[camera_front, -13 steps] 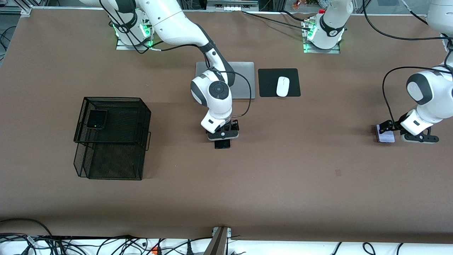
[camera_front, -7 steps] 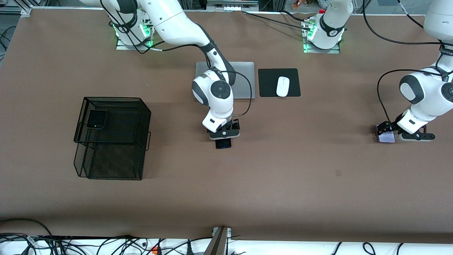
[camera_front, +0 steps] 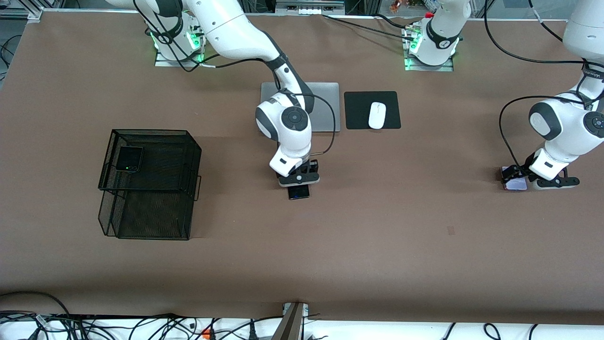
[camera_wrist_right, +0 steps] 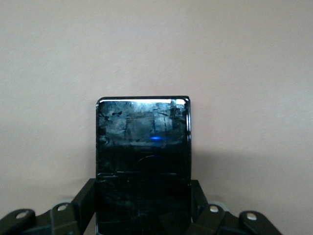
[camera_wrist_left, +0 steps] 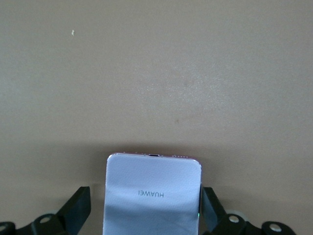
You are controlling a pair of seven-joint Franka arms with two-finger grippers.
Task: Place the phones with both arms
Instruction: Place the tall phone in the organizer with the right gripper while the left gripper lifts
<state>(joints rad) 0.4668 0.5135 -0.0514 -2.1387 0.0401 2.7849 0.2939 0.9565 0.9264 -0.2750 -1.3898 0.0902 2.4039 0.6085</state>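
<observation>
Both tools sit low over the brown counter (camera_front: pixel 377 236), each straddling a phone so its fingers can press the long edges.

Right tool (camera_front: pixel 298 182), near the counter's centre, is clenched on the long slim black phone (camera_front: pixel 298 192); its wrist view shows both fingers flush against the glossy slab's sides.

Left tool (camera_front: pixel 538 178), at the left arm's end, straddles the lilac-white phone (camera_front: pixel 514 183); one finger touches, the other stands slightly clear, so the grip looks unfinished.

At nine o'clock from the centre, the small black phone (camera_front: pixel 129 158) already lies on the mesh basket (camera_front: pixel 155 189).

At twelve o'clock rest the laptop (camera_front: pixel 325 106) and mouse (camera_front: pixel 377 114).
</observation>
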